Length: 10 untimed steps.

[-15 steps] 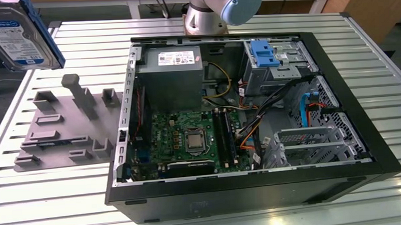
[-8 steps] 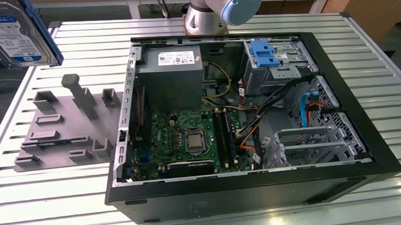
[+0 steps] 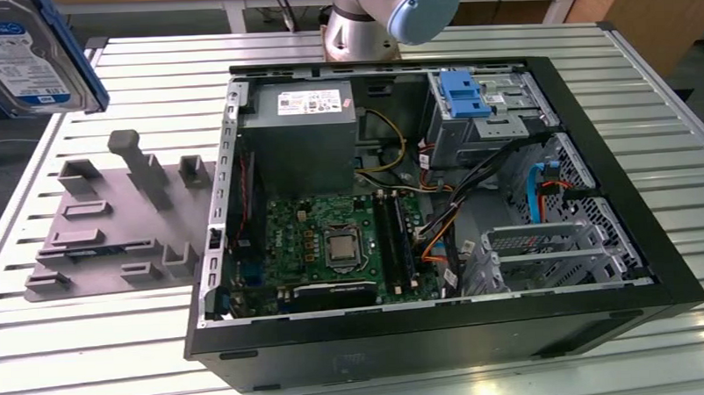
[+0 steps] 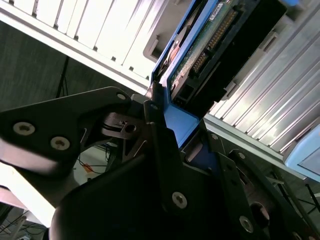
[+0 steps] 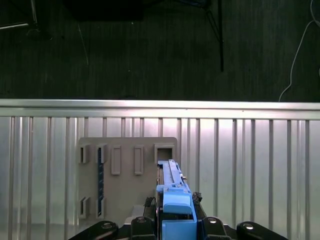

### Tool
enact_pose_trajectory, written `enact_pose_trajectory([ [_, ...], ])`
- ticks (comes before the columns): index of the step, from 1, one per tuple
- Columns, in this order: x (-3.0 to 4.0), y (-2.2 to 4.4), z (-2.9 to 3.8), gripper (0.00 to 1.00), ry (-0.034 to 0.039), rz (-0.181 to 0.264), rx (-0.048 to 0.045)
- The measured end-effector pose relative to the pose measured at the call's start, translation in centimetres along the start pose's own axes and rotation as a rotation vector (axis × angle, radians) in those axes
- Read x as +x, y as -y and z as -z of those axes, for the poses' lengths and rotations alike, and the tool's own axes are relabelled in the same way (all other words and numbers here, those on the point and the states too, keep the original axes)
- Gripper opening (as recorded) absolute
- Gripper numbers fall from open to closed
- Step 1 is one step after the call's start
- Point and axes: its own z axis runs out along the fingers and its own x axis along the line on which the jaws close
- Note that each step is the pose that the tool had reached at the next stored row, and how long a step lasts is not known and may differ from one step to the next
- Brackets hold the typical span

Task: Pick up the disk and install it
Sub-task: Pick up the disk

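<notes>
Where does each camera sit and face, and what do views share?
Exterior view: off the arm, looking down into the open case; arm base beyond.
First wrist view: on the arm, facing down past pincer and disk at the grey fixture.
Second wrist view: on the arm, close on the pincer gripping the disk.
All share the disk.
</notes>
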Motion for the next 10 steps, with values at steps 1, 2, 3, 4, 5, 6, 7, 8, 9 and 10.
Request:
enact_pose_trajectory([
  [1, 0.00, 0.00, 0.07, 0.36, 0.0000, 0.000, 0.0000],
  [2, 0.00, 0.00, 0.14, 0.36, 0.0000, 0.000, 0.0000],
  [3, 0.00, 0.00, 0.20, 0.36, 0.0000, 0.000, 0.0000],
  [4, 0.00, 0.00, 0.26, 0.36, 0.0000, 0.000, 0.0000],
  [5, 0.00, 0.00, 0.33, 0.36, 0.0000, 0.000, 0.0000],
  [6, 0.00, 0.00, 0.40, 0.36, 0.0000, 0.000, 0.0000],
  [7, -0.01, 0.00, 0.48, 0.36, 0.0000, 0.000, 0.0000],
  [8, -0.01, 0.00, 0.58, 0.36, 0.0000, 0.000, 0.0000],
  [9, -0.01, 0.00, 0.68, 0.36, 0.0000, 0.000, -0.0001],
  [10, -0.01, -0.01, 0.79, 0.36, 0.0000, 0.000, 0.0000],
])
